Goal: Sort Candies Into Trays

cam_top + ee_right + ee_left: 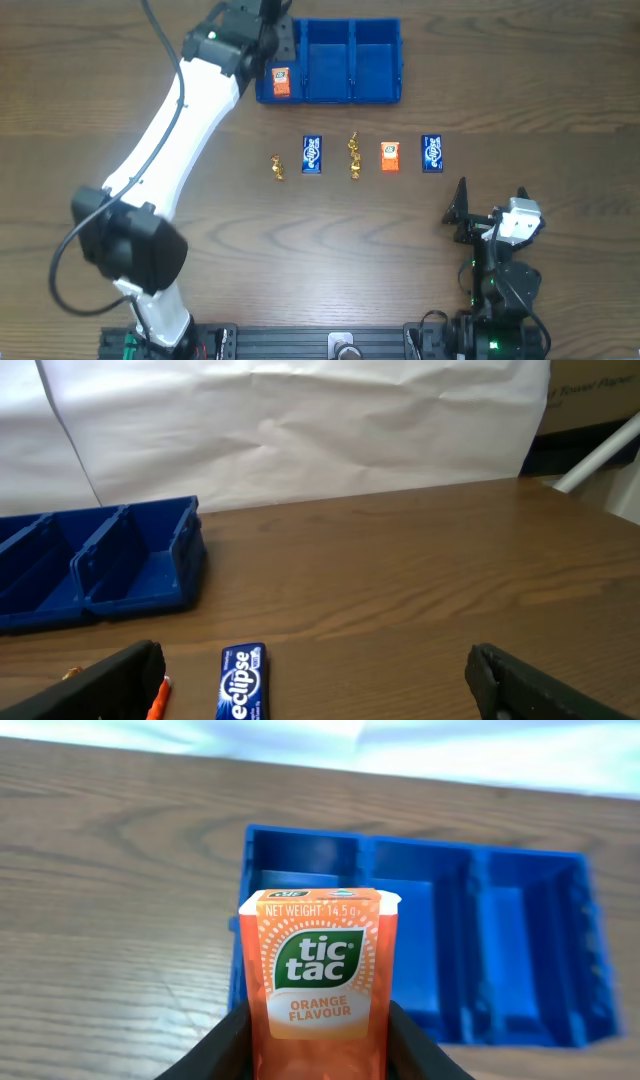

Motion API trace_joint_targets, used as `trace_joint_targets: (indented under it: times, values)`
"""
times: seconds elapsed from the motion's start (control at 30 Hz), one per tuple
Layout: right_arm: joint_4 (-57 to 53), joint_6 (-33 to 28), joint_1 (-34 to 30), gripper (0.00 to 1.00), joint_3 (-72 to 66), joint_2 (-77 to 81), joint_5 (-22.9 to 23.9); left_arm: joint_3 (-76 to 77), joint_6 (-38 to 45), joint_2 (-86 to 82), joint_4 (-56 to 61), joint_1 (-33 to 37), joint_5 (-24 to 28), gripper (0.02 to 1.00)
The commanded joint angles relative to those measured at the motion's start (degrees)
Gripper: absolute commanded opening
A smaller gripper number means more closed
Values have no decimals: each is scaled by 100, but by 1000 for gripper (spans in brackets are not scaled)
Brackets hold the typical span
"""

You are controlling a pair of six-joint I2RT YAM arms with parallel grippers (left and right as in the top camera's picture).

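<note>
Orange candy box, upright in the closed left jaws, hangs over the blue tray's left-end compartment, so release looks straight down; right jaws gape empty.

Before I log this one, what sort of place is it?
Probably a lab test bench: wooden table, white sheet hung behind it, candies in a neat row before a blue tray.
</note>
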Motion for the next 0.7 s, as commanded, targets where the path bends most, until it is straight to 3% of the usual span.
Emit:
trace_joint_targets:
  times: [0.03, 0.43, 0.57, 0.7]
  values:
    - [-48, 7, -20, 1000, 4, -44, -7, 57, 205, 780, 96, 125, -105, 332]
    - [-48, 7, -20, 1000, 4, -44, -7, 57, 205, 1187, 236, 125, -66, 419]
    - [-48, 7, -20, 1000, 4, -44, -9, 57, 251, 1187, 256, 127, -66, 546]
    - [-48, 7, -20, 1000, 4, -44, -9, 55, 249, 1187, 256, 125, -68, 825]
